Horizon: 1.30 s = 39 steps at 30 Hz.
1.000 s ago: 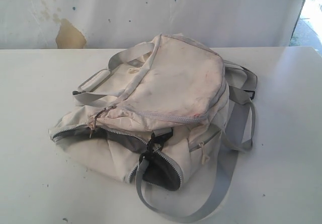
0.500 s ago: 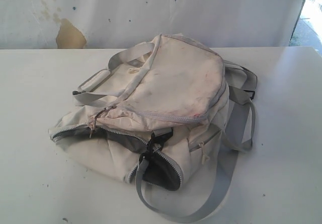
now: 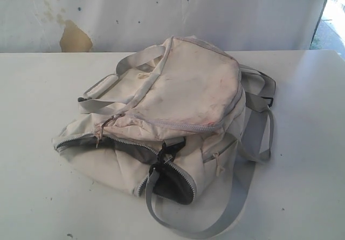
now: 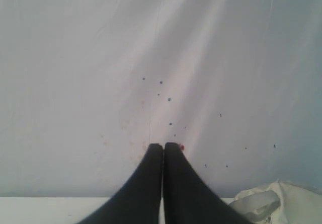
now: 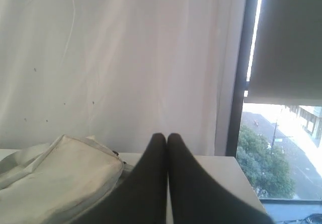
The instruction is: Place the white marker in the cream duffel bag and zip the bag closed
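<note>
The cream duffel bag [image 3: 178, 110] lies slumped in the middle of the white table [image 3: 38, 89], its main zipper open at the near side and dark grey lining [image 3: 172, 183] showing. Pinkish stains mark its top. No white marker shows in any view. Neither arm appears in the exterior view. My left gripper [image 4: 163, 145] is shut, its black fingers pressed together and aimed at the white backdrop, with a corner of the bag [image 4: 266, 204] beside it. My right gripper [image 5: 167, 136] is shut too, empty, and the bag [image 5: 55, 178] lies to one side of it.
A long grey shoulder strap [image 3: 215, 218] loops off the bag toward the table's near edge. Grey handles [image 3: 102, 86] lie at the bag's left. A white wall [image 3: 161, 8] with a brown patch stands behind. A window [image 5: 282, 138] shows past the table's far edge in the right wrist view.
</note>
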### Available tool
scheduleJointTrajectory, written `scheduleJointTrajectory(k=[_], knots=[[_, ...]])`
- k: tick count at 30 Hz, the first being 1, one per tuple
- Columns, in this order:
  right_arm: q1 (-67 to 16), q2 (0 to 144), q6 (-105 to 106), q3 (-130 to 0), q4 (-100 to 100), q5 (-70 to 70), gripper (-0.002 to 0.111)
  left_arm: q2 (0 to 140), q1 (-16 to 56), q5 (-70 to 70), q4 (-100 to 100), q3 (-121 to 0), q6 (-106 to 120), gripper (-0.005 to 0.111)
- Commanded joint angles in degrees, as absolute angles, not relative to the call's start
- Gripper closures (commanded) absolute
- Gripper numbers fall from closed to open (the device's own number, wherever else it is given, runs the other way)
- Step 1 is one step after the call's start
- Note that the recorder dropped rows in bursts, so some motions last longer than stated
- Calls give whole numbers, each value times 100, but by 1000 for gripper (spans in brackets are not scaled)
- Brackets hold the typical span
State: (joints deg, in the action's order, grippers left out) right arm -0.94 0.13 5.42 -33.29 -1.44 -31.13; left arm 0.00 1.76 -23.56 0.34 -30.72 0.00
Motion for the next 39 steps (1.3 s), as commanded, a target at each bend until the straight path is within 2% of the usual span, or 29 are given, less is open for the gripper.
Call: scheduleJointTrajectory(k=[1, 8, 18, 20, 22, 39], knots=[[-66, 0, 596, -2946, 0, -2459, 108, 0, 186, -2384, -33, -3041, 0, 107], [-66, 0, 580, -1867, 0, -1602, 108, 0, 186, -1965, -89, -2581, 0, 107], [-66, 0, 580, 0, 0, 496, 108, 0, 186, 0, -78, -347, 0, 107], [-66, 0, 628, 0, 0, 70, 108, 0, 186, 526, -78, 0, 0, 107], [-66, 0, 642, 0, 0, 43, 108, 0, 186, 53, -78, 0, 0, 107], [-66, 0, 631, 0, 0, 41, 108, 0, 186, 170, -89, 0, 0, 107]])
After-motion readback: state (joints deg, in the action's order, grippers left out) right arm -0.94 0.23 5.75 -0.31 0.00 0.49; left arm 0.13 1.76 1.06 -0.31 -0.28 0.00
